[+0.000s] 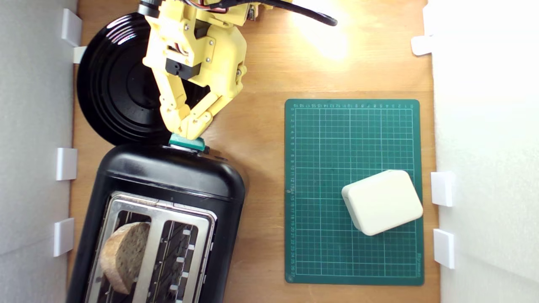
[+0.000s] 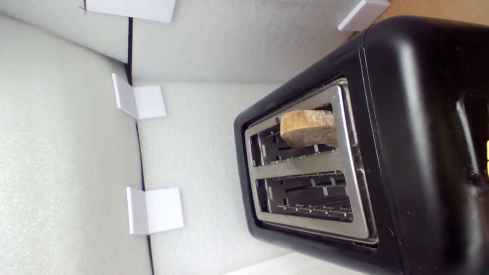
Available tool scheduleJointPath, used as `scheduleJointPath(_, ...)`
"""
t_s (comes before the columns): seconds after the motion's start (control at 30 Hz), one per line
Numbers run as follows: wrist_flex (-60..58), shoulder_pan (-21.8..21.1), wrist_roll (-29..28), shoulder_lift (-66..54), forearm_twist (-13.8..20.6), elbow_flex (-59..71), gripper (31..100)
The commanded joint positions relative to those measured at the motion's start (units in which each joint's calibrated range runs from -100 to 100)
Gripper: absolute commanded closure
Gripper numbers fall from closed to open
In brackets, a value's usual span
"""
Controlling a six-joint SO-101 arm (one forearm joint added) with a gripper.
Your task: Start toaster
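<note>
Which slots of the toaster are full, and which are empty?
One full, one empty. In the toaster, a bread slice stands in the slot nearer the exterior view's left; the other slot shows only bare wires.

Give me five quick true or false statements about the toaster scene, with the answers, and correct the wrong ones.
1. A slice of bread sits in one slot of the toaster. True.
2. Both slots hold bread. False: the second slot is empty.
3. The tool has its fingertips together at the teal lever knob. True.
4. The white box lies on the black plate. False: it lies on the green cutting mat, at the exterior view's right.
5. The black plate lies on the green cutting mat. False: it lies on the wooden table, next to the toaster's lever end.
</note>
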Motion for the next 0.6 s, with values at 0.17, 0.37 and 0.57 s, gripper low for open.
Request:
scheduleJointPath(0.17,-2.39,-0.04,-0.1,2.92,1.14,-3.01,98.8)
scheduleJointPath(0.37,-2.39,-0.04,-0.36,5.75,2.36,-3.01,98.8)
scheduleJointPath(0.57,-2.47,-0.12,-0.1,8.75,2.36,-3.1,98.8)
